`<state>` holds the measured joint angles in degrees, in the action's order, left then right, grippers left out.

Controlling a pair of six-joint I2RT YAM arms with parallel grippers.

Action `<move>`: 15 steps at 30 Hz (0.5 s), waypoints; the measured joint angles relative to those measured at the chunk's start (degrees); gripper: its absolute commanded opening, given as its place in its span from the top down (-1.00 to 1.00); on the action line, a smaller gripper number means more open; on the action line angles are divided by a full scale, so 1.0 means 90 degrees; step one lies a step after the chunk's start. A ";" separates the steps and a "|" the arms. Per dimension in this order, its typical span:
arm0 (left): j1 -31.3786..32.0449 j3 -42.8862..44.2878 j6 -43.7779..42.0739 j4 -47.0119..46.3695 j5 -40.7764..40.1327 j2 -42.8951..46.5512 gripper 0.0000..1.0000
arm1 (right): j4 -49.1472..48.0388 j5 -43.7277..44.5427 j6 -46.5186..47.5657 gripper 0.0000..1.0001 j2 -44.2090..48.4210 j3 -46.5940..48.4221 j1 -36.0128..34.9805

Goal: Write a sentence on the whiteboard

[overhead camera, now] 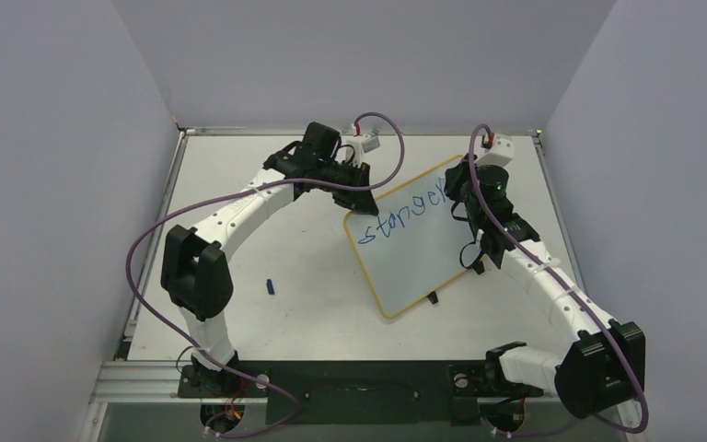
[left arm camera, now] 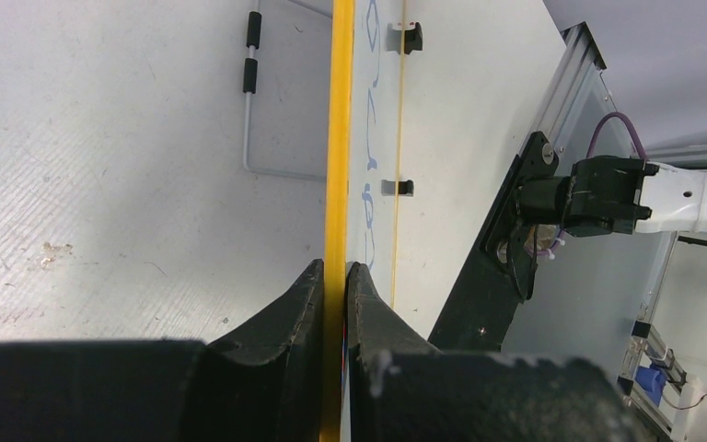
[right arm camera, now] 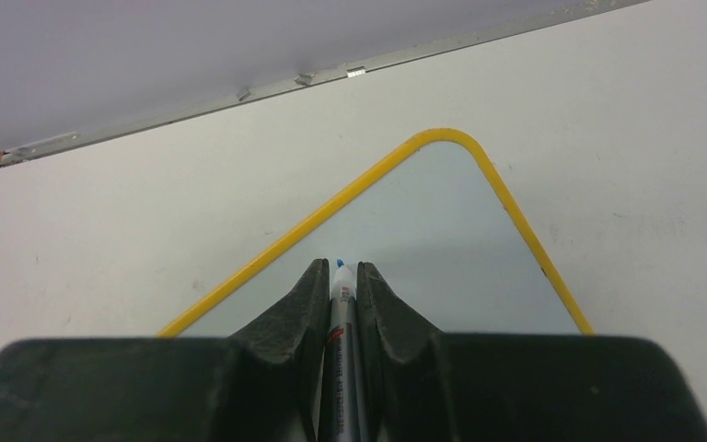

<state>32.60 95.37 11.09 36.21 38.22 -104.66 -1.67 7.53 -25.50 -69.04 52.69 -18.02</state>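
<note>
My right gripper (right arm camera: pixel 339 272) is closed tight around a marker (right arm camera: pixel 341 308). The marker's barrel runs between the two fingers, and only its blue tip pokes out in front. The tip points at the far rounded corner of the whiteboard (right arm camera: pixel 423 230). I cannot tell whether it is touching the surface.

My left gripper (left arm camera: pixel 334 272) is pinched shut on the whiteboard's yellow frame (left arm camera: pixel 339 138), holding one edge at the far left corner. From above, the whiteboard sits slanted near the middle of the table (overhead camera: pixel 313 313), between my two arms. A line of blue writing (overhead camera: pixel 403 219) runs across its upper part, and my right arm covers the end of it. A small blue piece, probably the marker's cap (overhead camera: pixel 271 286), lies on the table well to the left.

Several things could go wrong from here:
- The marker is held only by a narrow squeeze, so pressing down could push it back through the fingers or tilt it.
- The whiteboard is held at one edge only, so a sideways stroke could swing it around that pinch and bend the letters.
- The tip is close to the corner and could run off onto the frame.
- My right wrist hangs over fresh ink and could smear it.
</note>
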 measured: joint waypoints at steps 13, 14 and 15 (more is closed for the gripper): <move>0.0010 0.0002 -0.0034 0.0005 0.0022 0.0034 1.00 | 0.0770 0.0087 0.0041 1.00 0.1802 -0.0046 0.0000; 0.0010 0.0002 -0.0036 0.0007 0.0019 0.0034 1.00 | 0.0775 0.0087 0.0041 1.00 0.1931 -0.0090 0.0000; 0.0010 0.0002 -0.0036 0.0007 0.0019 0.0034 1.00 | 0.0782 0.0083 0.0032 1.00 0.2089 -0.0180 0.0000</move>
<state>32.69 95.39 10.76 36.27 38.39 -104.36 5.37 8.27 -25.21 -50.24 51.07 -18.02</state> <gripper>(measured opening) 0.064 0.100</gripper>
